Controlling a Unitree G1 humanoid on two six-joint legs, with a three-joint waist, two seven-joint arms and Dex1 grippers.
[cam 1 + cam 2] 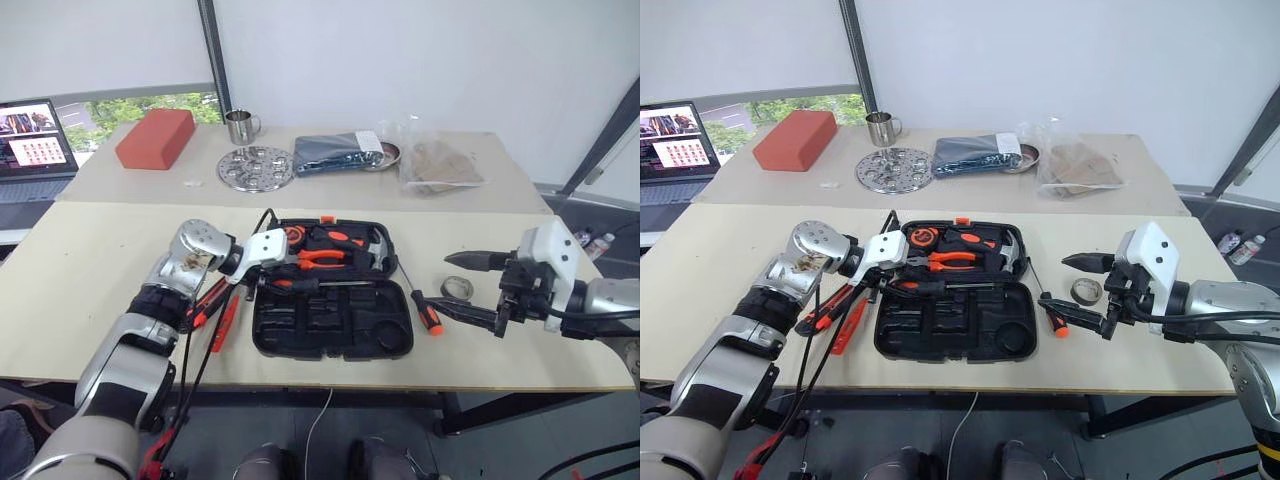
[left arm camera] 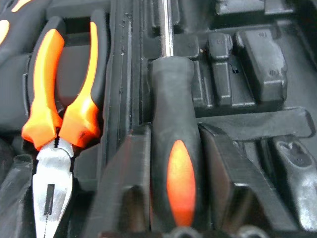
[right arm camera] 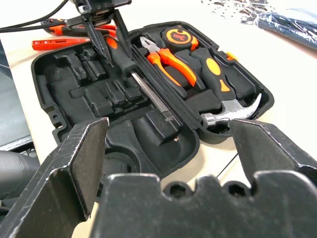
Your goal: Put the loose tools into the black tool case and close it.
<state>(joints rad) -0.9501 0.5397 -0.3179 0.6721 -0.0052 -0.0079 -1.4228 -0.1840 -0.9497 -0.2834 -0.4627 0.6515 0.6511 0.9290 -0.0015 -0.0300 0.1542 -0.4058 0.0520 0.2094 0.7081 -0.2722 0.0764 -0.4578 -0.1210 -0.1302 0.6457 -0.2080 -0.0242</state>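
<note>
Black plastic moulded into slots forms the inside of the tool case (image 1: 330, 320), which lies open and flat on the near wooden table (image 1: 90, 290). Its far half holds a round orange-and-black tape measure (image 3: 179, 38) whose label seems to read "3m", though the print is small, along with orange-handled pliers (image 2: 62, 114) and a hammer (image 3: 233, 111). One orange-and-black screwdriver (image 2: 176, 163) lies in the hinge-side channel of the near half, its steel shaft running along the case; the left gripper (image 1: 262, 285) sits over its handle with a finger close on each side, slightly parted, and whether they press the handle cannot be told. The other slots of the near half look bare. A second screwdriver (image 1: 425, 312) lies on the table just right of the case, with a small light grey tape roll (image 1: 458, 288) beside it. Left of the case, an orange-black utility knife (image 1: 205, 305) and a thin orange pen-like tool (image 1: 226, 322) lie on the table under the left arm. The right gripper (image 1: 478, 285) hovers right of the case, above the tape roll, its fingers spread wide and holding nothing. On the far table stand a red block (image 1: 155, 138), a metal mug (image 1: 240, 126), a perforated metal disc (image 1: 256, 167), a folded dark cloth (image 1: 335, 152) and a clear bag (image 1: 435, 160); a laptop (image 1: 35, 140) shows at the left edge.
</note>
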